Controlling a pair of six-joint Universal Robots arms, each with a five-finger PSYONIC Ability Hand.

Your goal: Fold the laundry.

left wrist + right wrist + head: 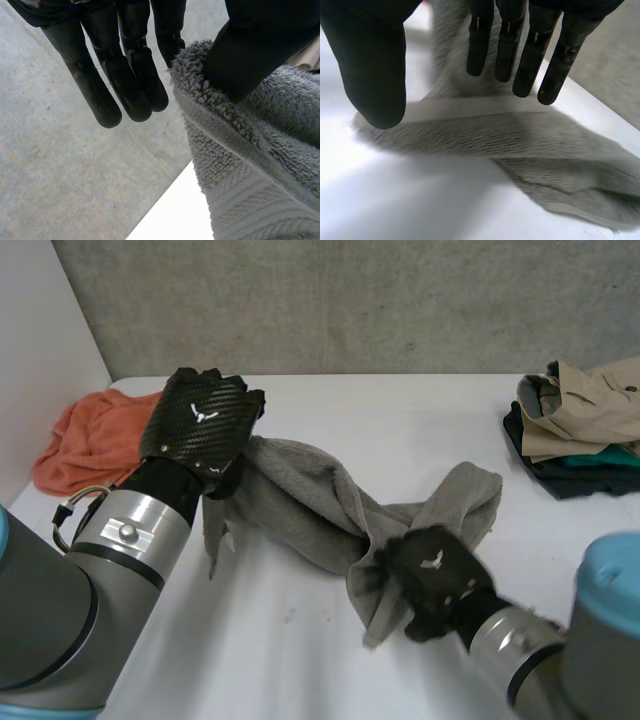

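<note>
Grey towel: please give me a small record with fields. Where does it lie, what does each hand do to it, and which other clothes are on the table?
towel: grey towel, bunched and twisted, stretched over the white table between the two hands
left hand: left hand pinches the edge of one end between thumb and finger
right hand: right hand is over the other end, fingers straight, thumb apart
other clothes: crumpled orange cloth beyond the left hand; pile of clothes at the table's far right, beige on top
fold state: not yet folded
</note>
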